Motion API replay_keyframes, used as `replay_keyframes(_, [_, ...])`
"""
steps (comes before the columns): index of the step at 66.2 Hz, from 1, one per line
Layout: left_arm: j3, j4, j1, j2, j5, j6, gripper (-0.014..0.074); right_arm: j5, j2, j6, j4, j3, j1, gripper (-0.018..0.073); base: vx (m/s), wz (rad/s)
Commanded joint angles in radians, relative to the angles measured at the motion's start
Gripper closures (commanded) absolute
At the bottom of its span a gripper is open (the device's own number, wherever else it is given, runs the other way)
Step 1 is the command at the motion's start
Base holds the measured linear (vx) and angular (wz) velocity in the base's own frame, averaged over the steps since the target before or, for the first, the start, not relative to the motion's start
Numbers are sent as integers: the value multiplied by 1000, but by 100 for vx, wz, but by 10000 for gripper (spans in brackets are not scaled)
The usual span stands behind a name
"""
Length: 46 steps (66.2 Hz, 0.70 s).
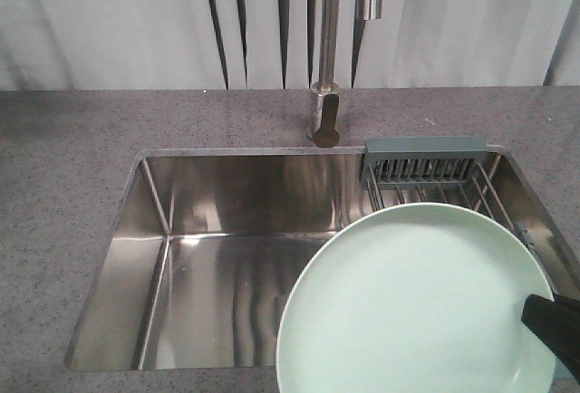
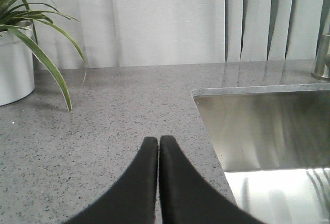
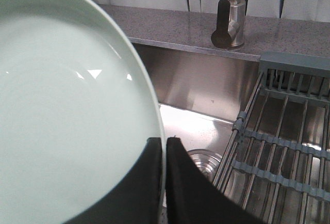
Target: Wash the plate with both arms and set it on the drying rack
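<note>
Right fingers tight on one plate, left fingers together, one drying rack near.

plate: over the sink's front right, before the drying rack
drying rack: across the sink's right end
faucet: on the counter, behind the sink

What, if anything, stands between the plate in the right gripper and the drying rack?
Nothing visible: the right gripper holds the plate over the sink, and the drying rack beside it shows bare wires.
</note>
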Motion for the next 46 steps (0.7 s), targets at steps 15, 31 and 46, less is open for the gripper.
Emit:
replay_keyframes(15, [21,-3,1,-16,-73,-9,602,-40,9,0,56,-25,1,561,6,2])
replay_keyframes(31, [21,-3,1,-16,-73,-9,602,-40,9,0,56,-25,1,561,5,3])
replay_keyframes(46, [21,-3,1,-16,-73,-9,602,-40,9,0,56,-25,1,561,3,3])
